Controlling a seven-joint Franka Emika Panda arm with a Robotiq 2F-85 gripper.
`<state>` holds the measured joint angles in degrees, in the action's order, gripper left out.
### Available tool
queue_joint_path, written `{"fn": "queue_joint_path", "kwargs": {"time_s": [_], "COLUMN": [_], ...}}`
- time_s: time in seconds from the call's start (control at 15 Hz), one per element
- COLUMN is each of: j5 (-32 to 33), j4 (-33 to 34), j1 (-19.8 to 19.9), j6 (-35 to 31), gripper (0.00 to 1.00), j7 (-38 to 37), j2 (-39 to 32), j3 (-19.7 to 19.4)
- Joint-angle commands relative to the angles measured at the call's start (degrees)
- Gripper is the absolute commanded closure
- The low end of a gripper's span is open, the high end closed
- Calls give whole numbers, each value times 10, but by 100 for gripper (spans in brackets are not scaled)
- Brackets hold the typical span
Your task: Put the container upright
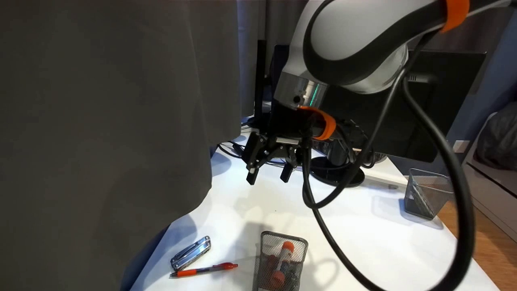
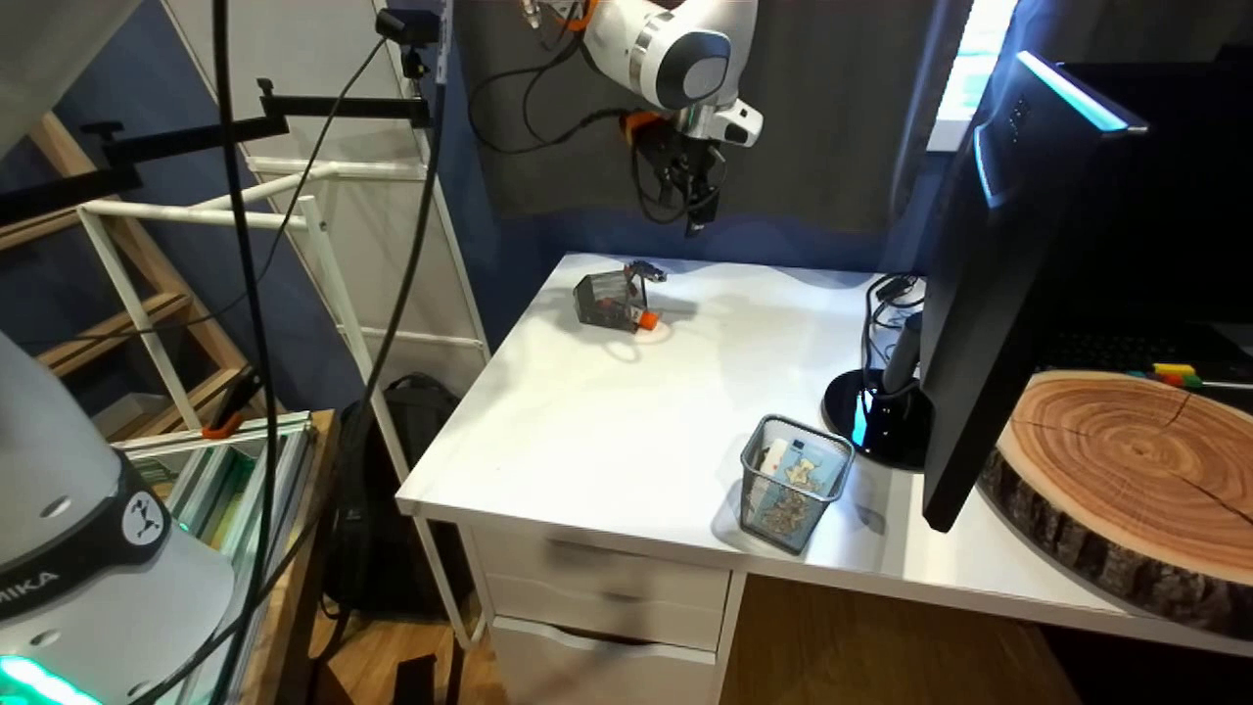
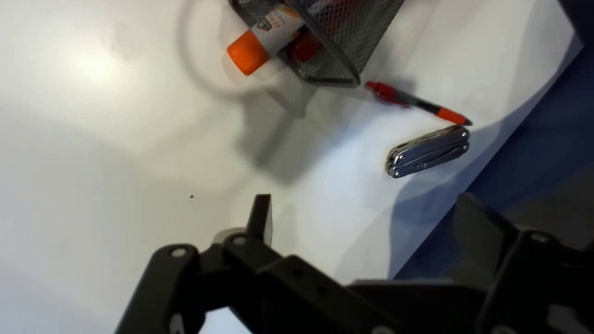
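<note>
Desk (image 2: 587,421) bears one tipped container (image 2: 600,291), one upright basket (image 2: 780,514); one empty pincer (image 1: 269,175) gapes wide.

"What sort of place is this?"
"An office, I'd say: a white desk (image 2: 587,411) with drawers (image 2: 607,676), a black monitor (image 2: 1018,294), a keyboard (image 2: 1126,350) beyond it, a pen (image 3: 408,99), 2 mesh holders (image 1: 298,248)."
"Home or workplace?"
"Can't tell. There's a curtain (image 1: 121,121) and a backpack (image 2: 392,558), yet also a robot arm (image 1: 351,36)."
</note>
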<state>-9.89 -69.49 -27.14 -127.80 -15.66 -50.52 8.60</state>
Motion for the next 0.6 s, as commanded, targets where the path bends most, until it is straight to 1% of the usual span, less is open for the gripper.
{"fn": "queue_joint_path", "kwargs": {"time_s": [0.0, 0.13, 0.27, 0.4, 0.53], "j5": [-57, -59, -72, -73, -75], "j4": [-46, -77, -85, -76, -66], "j1": [68, 107, 137, 161, 176], "j6": [-23, -42, -47, -24, -5], "gripper": [0, 0, 0, 0, 0], "j7": [141, 227, 310, 370, 422], "j2": [-3, -12, -31, -54, -70], "j3": [65, 99, 123, 153, 180]}}
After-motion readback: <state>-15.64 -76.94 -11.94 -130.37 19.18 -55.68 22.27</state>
